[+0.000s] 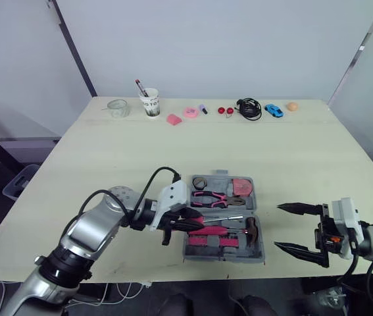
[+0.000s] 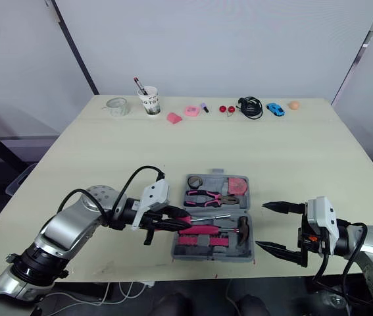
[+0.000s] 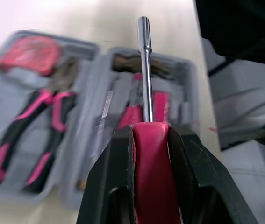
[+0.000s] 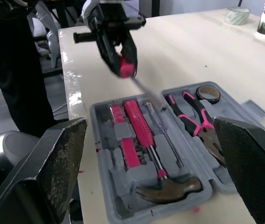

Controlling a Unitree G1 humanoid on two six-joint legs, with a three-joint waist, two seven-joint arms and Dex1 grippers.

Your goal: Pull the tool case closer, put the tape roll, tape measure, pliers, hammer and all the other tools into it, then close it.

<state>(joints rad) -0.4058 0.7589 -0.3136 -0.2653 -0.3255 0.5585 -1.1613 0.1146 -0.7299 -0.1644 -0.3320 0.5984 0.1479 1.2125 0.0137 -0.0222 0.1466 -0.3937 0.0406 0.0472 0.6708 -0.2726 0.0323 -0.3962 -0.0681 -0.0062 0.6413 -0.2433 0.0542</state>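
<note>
The grey tool case (image 1: 224, 257) lies open near the table's front edge. Inside it are pink-handled pliers (image 1: 209, 197), a tape roll (image 1: 199, 182), a red tape measure (image 1: 241, 187), a hammer (image 1: 252, 228) and a slim screwdriver (image 4: 162, 133). My left gripper (image 1: 183, 224) hovers at the case's left side, shut on a pink-handled driver (image 3: 150, 163) whose metal shaft (image 3: 145, 70) points out over the case. To the right of the case my right gripper (image 1: 279, 226) is open wide, its fingers pointing at the case with nothing between them.
Along the table's far edge stand a clear tape roll (image 1: 118, 108), a paper cup with pens (image 1: 150, 103), pink bits (image 1: 174, 119), a black cable (image 1: 249, 108), a blue toy car (image 1: 273, 110) and an orange ball (image 1: 292, 106). The case sits close to the table's front edge (image 1: 140, 282).
</note>
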